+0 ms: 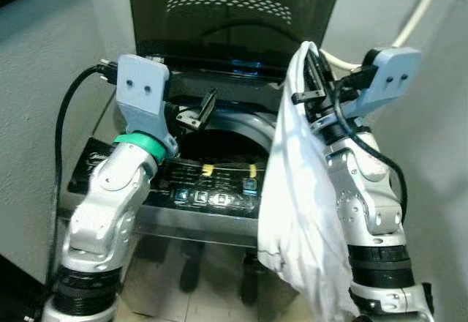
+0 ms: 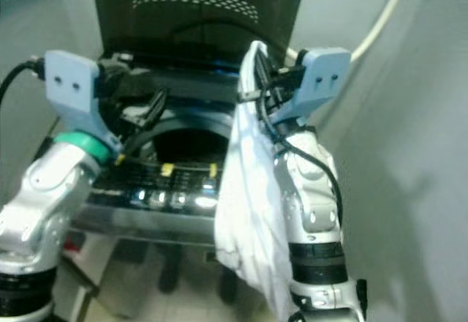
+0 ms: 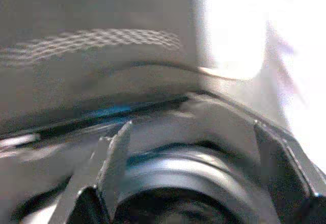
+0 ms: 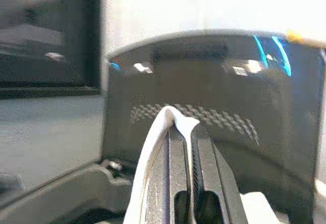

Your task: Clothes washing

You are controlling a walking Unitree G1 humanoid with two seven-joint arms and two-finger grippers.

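The left gripper (image 1: 196,113) is hovering with fingers spread wide and holding nothing over the left rim of the washer (image 1: 241,128), whose lid (image 1: 234,15) is standing open. The right gripper (image 1: 311,80) is pinching a white cloth (image 1: 296,197) tight, which is hanging down past the washer's front right corner.

A pale plain wall (image 1: 44,58) stands left of the machine. A white ribbed hose (image 1: 418,11) curves down the grey wall at the upper right. Light floor tiles (image 1: 197,304) lie below.
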